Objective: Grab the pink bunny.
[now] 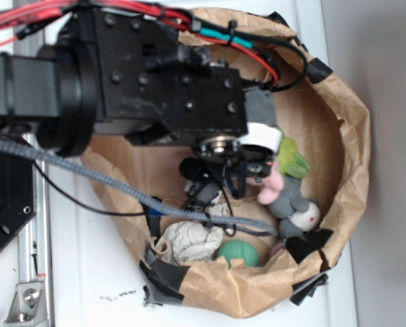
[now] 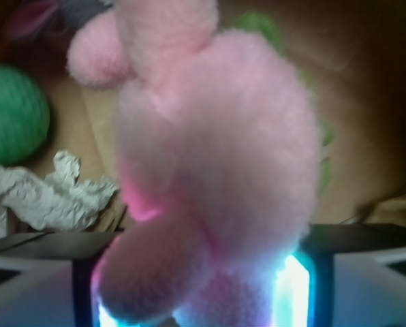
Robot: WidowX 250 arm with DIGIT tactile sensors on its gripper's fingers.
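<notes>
Arm: in the exterior view your black arm [image 1: 121, 75] reaches in from the left and covers most of the upper left of the bag; red and black cables loop over it.
Paper bag: the brown paper bag [image 1: 346, 122] has its rim rolled down and patched with black tape; its wall rings everything, so you have little open room on any side, only a bare strip of floor under the arm.
Pink bunny: the pink bunny [image 2: 216, 170] fills the wrist view, blurred and very close; outside you see only a small pink part [image 1: 272, 185] under the tool, touching the grey plush.
Gripper: the gripper [image 2: 206, 300] is pinching the pink bunny, with lit pads pressed on either side of its lower end; the exterior view hides the jaws.
Grey plush: the grey plush [image 1: 295, 204] lies at the right wall, just below a green fuzzy toy [image 1: 291, 162].
White cloth wad: the white cloth wad [image 1: 189, 242] sits at the front wall.
Green ball: the green ball [image 1: 238, 252] sits just beside the wad, near the rim.
Writing: you can read none in either view.
</notes>
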